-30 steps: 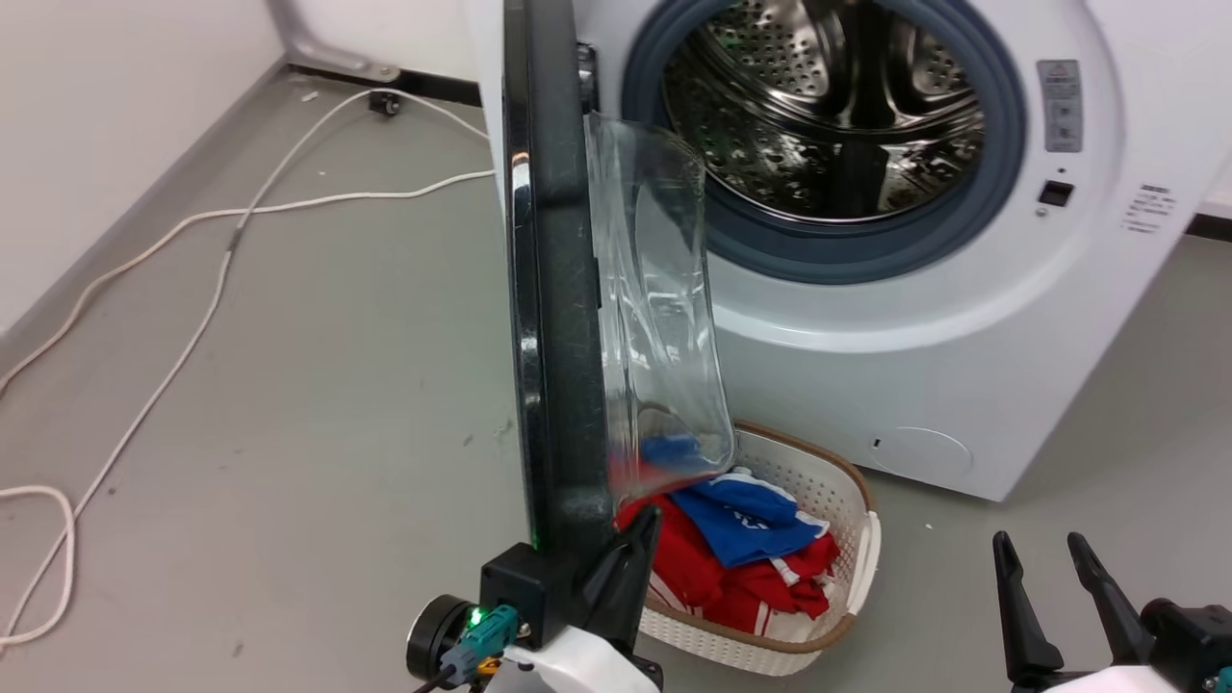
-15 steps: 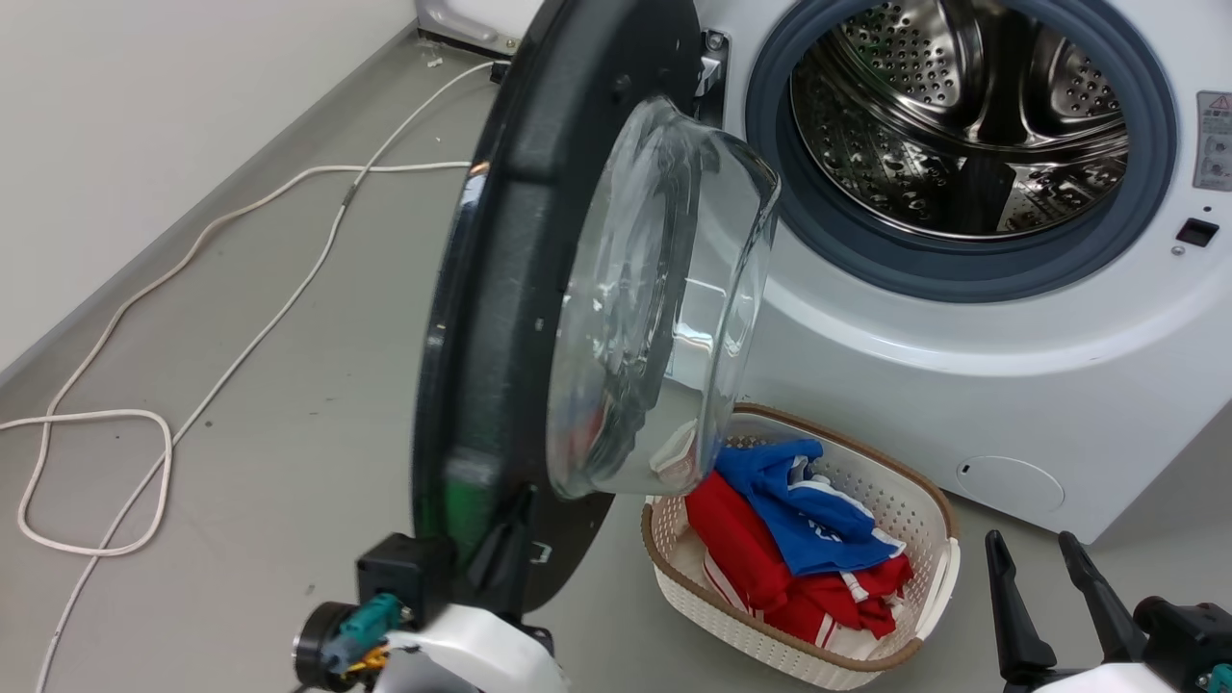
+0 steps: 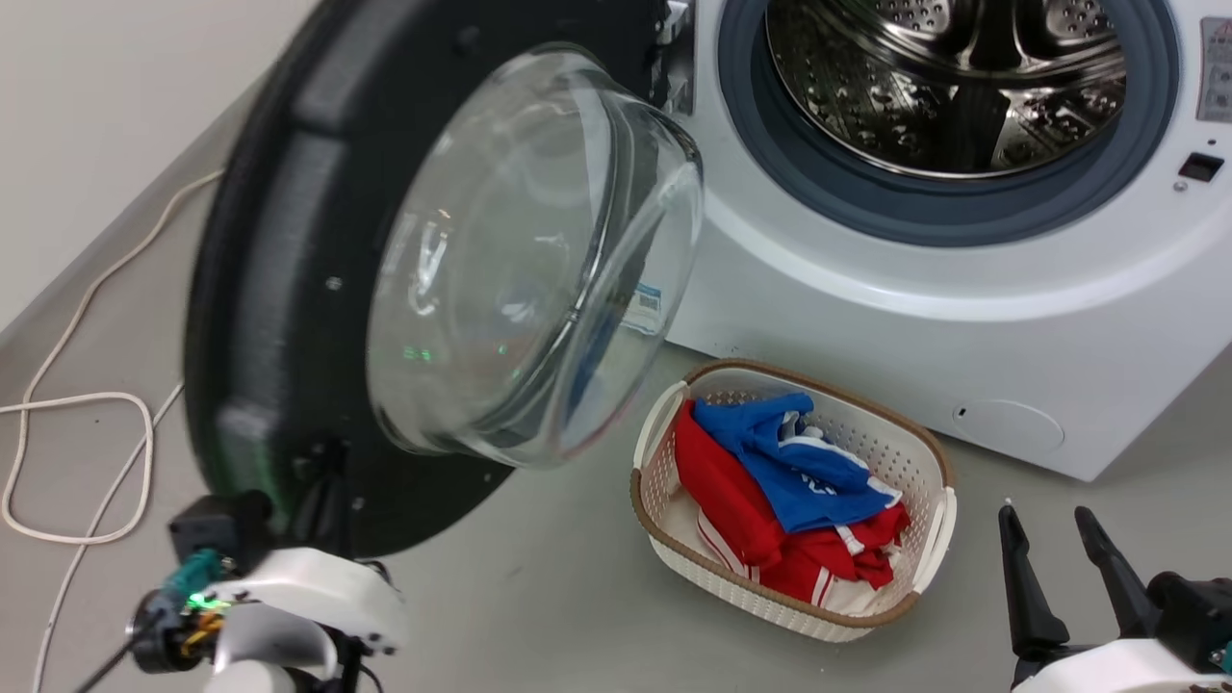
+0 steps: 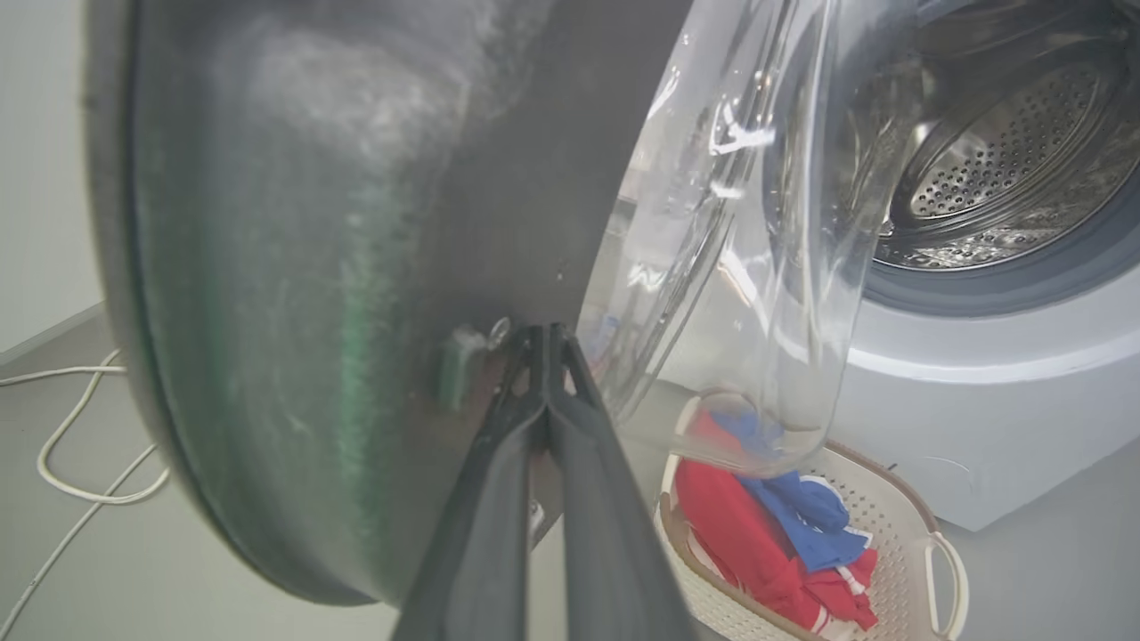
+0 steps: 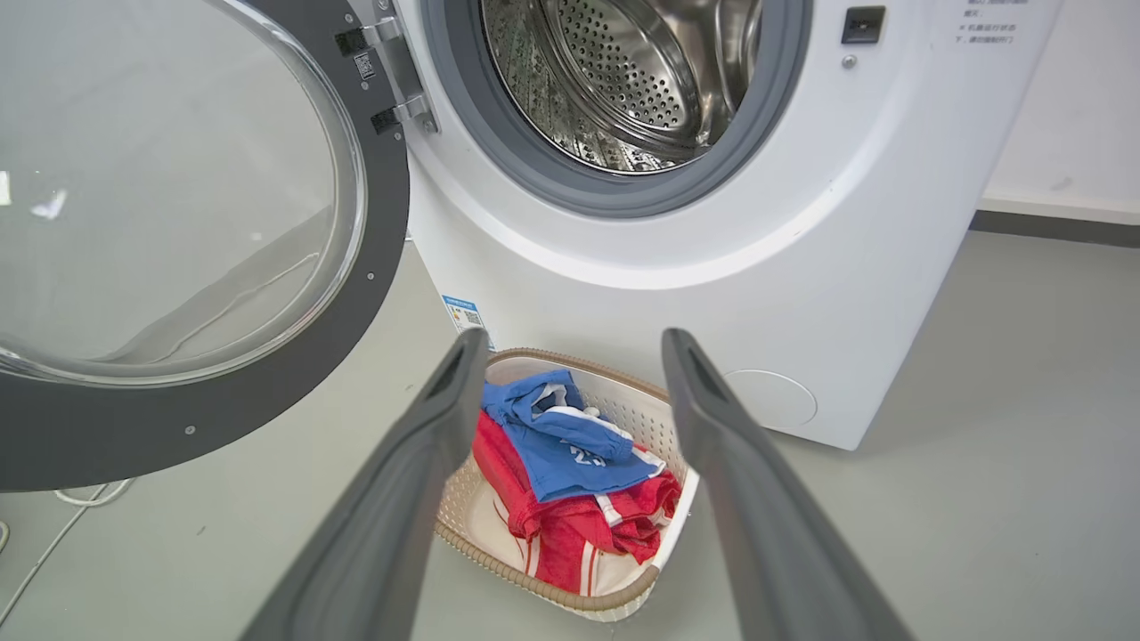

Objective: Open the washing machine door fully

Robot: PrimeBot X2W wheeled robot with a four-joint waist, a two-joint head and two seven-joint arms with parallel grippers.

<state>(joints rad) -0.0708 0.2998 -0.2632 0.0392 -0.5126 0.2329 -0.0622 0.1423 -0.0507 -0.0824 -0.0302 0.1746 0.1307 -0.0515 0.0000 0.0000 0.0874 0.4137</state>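
Grey floor (image 3: 539, 616) all around, smooth and matte, a few dark scuffs on it. Left of the left claw (image 4: 545, 334), a white cable (image 3: 150, 448) lies on that floor in 1 loose loop, with strands trailing off toward the wall. That pale wall (image 3: 87, 96) stands beyond and left of the same claw, above a low grey skirting (image 4: 49, 336). Ahead of the right claw (image 5: 574, 343), a white basket (image 3: 736, 589) with a brown rim sits on the floor, red and blue clothes (image 3: 760, 520) heaped inside. Far right of this claw, a white wall (image 5: 1069, 107) over a dark skirting strip (image 5: 1051, 227). The light is soft and even.
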